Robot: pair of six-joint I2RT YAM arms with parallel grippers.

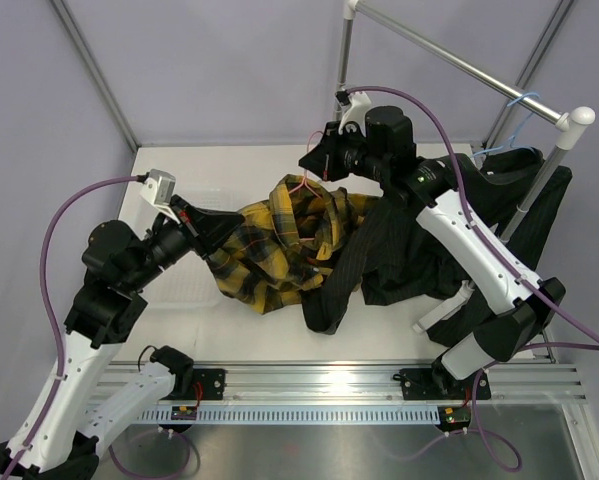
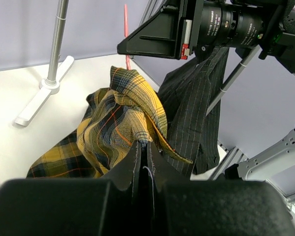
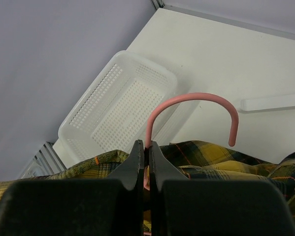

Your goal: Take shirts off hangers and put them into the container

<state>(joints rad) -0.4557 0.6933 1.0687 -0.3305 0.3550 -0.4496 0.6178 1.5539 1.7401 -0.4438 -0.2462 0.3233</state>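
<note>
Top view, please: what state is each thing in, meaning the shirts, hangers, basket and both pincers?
plaid shirt: crumpled, gripped at one edge.
pink hanger: hook poking up out of the plaid shirt.
black shirt: partly hanging, partly slumped on the table.
blue hanger: hooked on the rail.
basket: lying flat, visible part empty.
left pincer: shut on the plaid shirt.
right pincer: shut on the pink hanger.

I work in a robotics lab test cell. A white table is boxed in by plain grey panels on aluminium posts. My arm bases are bolted to a slotted aluminium rail, purple cables loop to my wrist cameras, and a metal garment rail stands at the back.
</note>
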